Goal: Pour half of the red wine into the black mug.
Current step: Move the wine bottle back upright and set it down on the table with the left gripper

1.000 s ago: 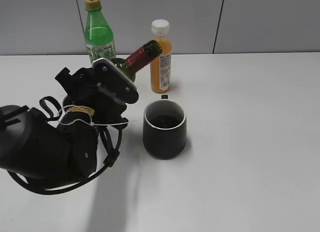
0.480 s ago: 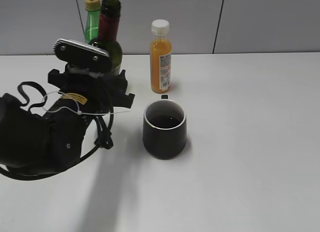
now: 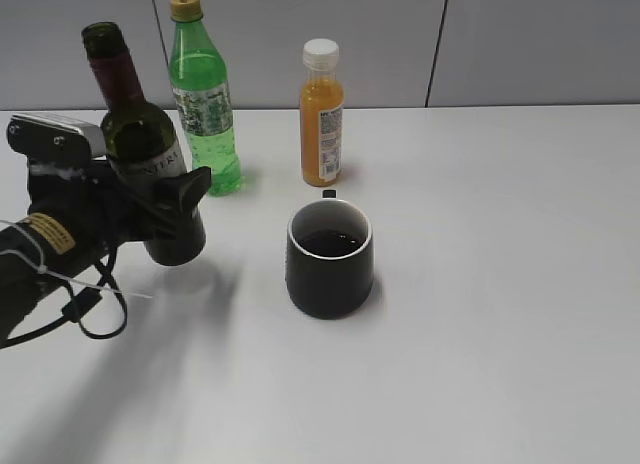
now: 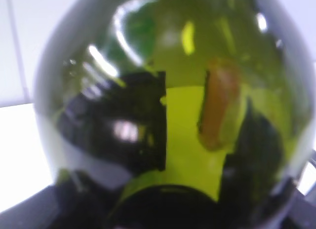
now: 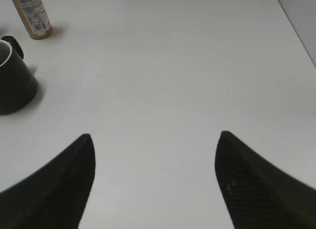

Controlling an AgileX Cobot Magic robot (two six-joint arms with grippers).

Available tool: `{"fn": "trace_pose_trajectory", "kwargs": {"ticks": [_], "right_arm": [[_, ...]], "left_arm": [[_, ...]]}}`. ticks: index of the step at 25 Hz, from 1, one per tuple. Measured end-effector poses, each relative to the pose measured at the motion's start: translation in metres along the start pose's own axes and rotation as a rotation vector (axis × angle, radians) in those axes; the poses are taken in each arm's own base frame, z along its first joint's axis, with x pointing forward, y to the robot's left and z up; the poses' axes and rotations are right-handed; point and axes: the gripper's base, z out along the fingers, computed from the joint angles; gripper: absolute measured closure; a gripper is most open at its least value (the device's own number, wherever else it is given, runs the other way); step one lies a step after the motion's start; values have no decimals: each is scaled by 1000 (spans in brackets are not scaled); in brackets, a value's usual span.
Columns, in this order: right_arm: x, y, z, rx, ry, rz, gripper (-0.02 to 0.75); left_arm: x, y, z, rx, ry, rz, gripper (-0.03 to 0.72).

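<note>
My left gripper [image 3: 165, 219] is shut on the red wine bottle [image 3: 135, 134], a dark green glass bottle with maroon neck foil, open at the top. It is nearly upright, leaning slightly left, at the left of the table. Its glass fills the left wrist view [image 4: 168, 105]. The black mug [image 3: 330, 259] stands at the centre with dark liquid inside and its handle at the back. It also shows at the left edge of the right wrist view [image 5: 15, 86]. My right gripper [image 5: 154, 140] is open and empty over bare table right of the mug.
A bright green plastic soda bottle [image 3: 203, 99] and a small orange juice bottle [image 3: 322, 114] with a white cap stand behind the mug near the grey wall. The juice bottle's base shows in the right wrist view [image 5: 30, 14]. White table stretches to the right.
The wine bottle went from tilted with its neck toward the mug to nearly upright, and my left arm carried it left, away from the mug. The mug has not moved.
</note>
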Motion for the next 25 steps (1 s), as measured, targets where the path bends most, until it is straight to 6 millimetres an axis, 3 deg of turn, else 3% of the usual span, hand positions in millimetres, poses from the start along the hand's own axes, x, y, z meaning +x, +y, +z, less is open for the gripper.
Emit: {"fn": "trace_pose_trajectory", "kwargs": {"ticks": [4,10,18,25], "right_arm": [[0,0,0,0,0,0,165],[0,0,0,0,0,0,165],[0,0,0,0,0,0,165],[0,0,0,0,0,0,165]], "left_arm": [[1,22,-1,101,-5,38,150],[4,47,-5,118,4,32,150],[5,59,-5,26,5,30,150],[28,56,-2,52,78,26,150]]}}
